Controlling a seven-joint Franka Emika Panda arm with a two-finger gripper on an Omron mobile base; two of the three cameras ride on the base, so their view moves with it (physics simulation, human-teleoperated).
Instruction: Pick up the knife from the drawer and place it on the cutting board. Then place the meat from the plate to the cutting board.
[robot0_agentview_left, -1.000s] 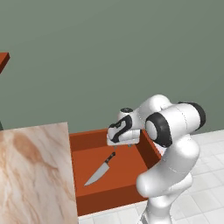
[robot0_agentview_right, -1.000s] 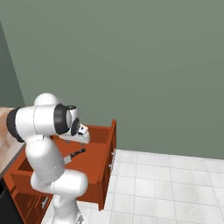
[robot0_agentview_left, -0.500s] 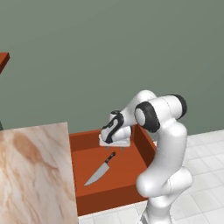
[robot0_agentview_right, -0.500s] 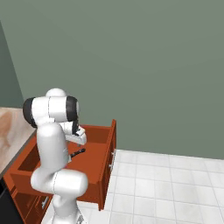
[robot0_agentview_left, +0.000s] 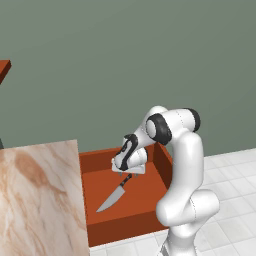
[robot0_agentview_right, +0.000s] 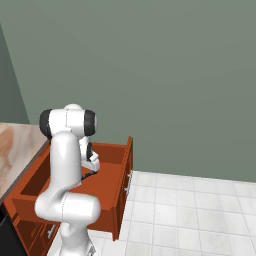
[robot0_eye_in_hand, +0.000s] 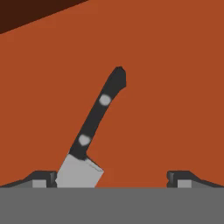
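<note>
One knife (robot0_agentview_left: 115, 193), smooth grey blade, dark two-riveted handle, flat mid-floor of one orange-red drawer (robot0_agentview_left: 150, 210) beside marbled bench (robot0_agentview_left: 35, 200). Jaws spread wide above handle.

The knife (robot0_agentview_left: 115, 195) lies flat on the bottom of the open drawer (robot0_agentview_left: 141, 215), blade toward the front wall, handle toward the back. The hand (robot0_agentview_left: 128, 171) hangs just above the handle end — its fingertips (robot0_eye_in_hand: 43, 178) stand wide to either side of the knife. Left of the drawer sits the surface (robot0_agentview_left: 35, 200); the floor (robot0_agentview_left: 235, 175) lies to its right.
</note>
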